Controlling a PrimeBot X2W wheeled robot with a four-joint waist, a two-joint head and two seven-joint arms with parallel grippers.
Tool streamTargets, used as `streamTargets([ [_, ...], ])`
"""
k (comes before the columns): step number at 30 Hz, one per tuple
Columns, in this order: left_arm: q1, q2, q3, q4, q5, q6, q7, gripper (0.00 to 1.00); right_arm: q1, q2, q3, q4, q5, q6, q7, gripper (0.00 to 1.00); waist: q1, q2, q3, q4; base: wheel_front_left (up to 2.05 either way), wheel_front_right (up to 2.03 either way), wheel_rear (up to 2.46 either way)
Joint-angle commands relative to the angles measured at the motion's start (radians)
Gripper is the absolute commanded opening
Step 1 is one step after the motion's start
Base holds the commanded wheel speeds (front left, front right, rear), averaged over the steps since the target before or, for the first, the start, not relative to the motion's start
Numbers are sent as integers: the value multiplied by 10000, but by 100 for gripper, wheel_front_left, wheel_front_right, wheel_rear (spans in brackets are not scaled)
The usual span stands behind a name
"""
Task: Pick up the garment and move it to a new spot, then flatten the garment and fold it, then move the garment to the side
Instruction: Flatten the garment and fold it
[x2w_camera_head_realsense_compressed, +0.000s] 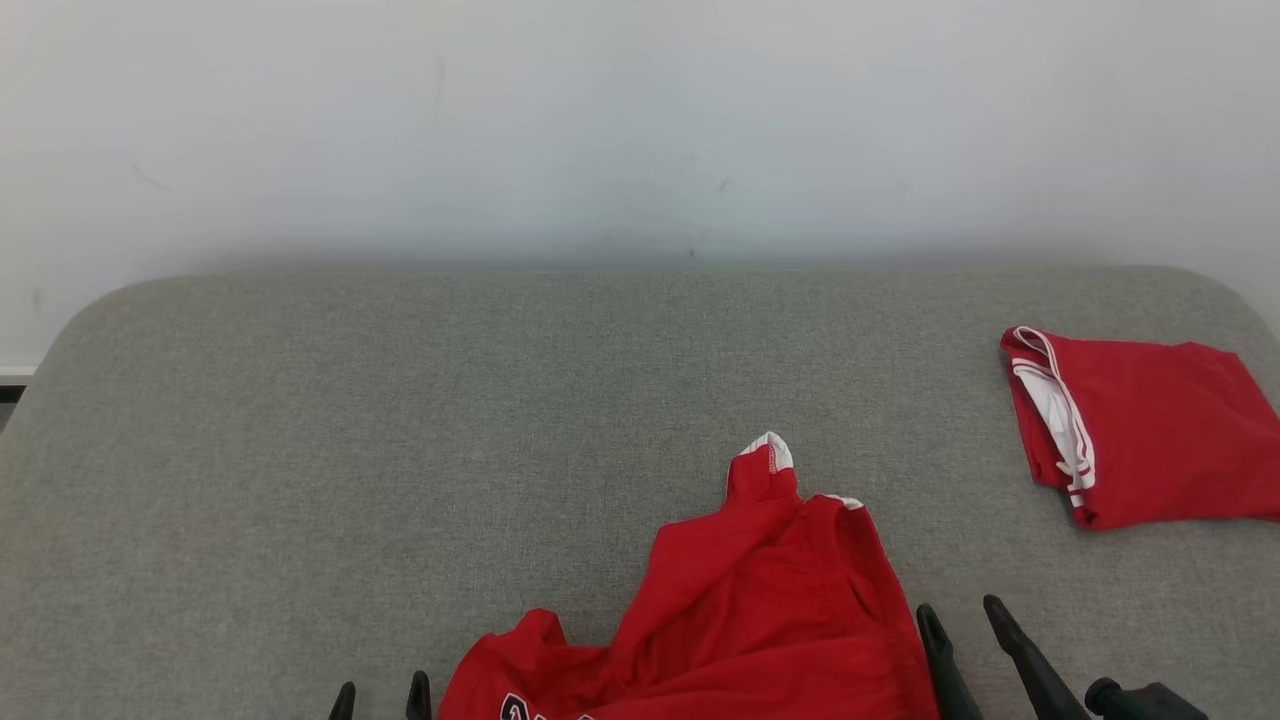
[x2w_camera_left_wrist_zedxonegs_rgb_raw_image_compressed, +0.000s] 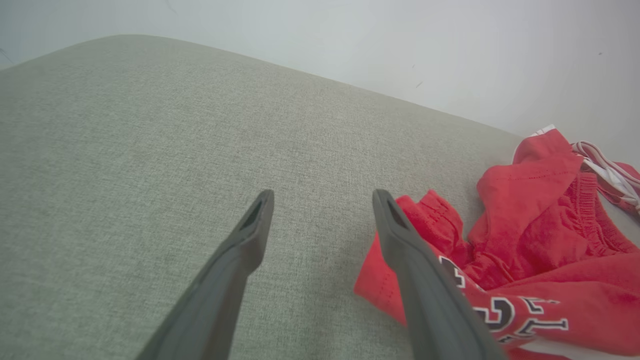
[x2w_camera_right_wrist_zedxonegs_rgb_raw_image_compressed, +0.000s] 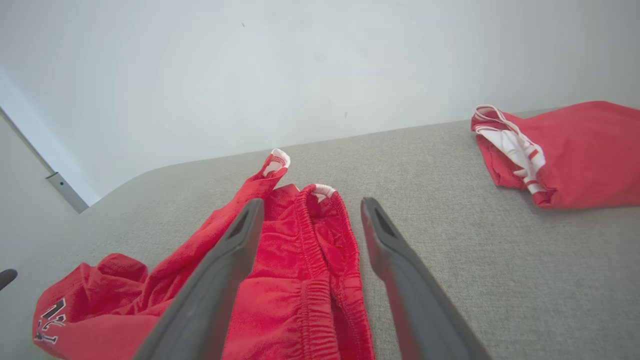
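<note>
Head view: we have the red garment lying crumpled at the near edge of the grey padded top.
Our left claw sits just left of it and our right claw just right, both with fingers apart and holding no cloth. We judge flattening is the step in hand; next we need grips on two edges to spread it.

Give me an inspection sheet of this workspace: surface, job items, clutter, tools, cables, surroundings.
Surface: grey fabric pad, rounded far corners.
Job's things: crumpled garment, red, at the near edge, not yet flattened.
Clutter: folded garment, red with white trim, at the right.
Tools: left tool open, beside the crumpled garment's left end; right tool open at its right edge, holding nothing.
Cables: nothing seen.
Surroundings: white wall behind.
</note>
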Motion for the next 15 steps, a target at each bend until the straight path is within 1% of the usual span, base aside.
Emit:
streamTargets([
  [1, -62, 2, -28, 32, 118, -18, -34, 100, 191, 160, -120, -139, -82, -20, -28, 100, 0, 0, -6, -13, 0, 0, 0],
  [4, -132, 1, -187, 100, 193, -105, -34, 100, 449, 629, -619, -434, -317, -20, -18, 100, 0, 0, -17, -46, 0, 0, 0],
  [7, -308, 2, -397, 260, 331, -189, -34, 100, 618, 1077, -807, -378, -579, -20, -18, 100, 0, 0, -2, -138, 0, 0, 0],
  [12, -677, 7, -680, 898, 866, -297, -34, 100, 683, 1347, -542, -134, -949, -20, -20, 100, 0, 0, 68, -447, 0, 0, 0],
  [14, -901, 17, -648, 1297, 814, -325, -34, 100, 576, 1395, -499, -22, -994, -20, -20, 100, 0, 0, 108, -586, 0, 0, 0],
  [15, -918, 16, -665, 1764, 651, -337, -32, 100, 518, 1407, -518, 13, -1007, -20, -20, 100, 0, 0, 118, -649, 0, 0, 0],
])
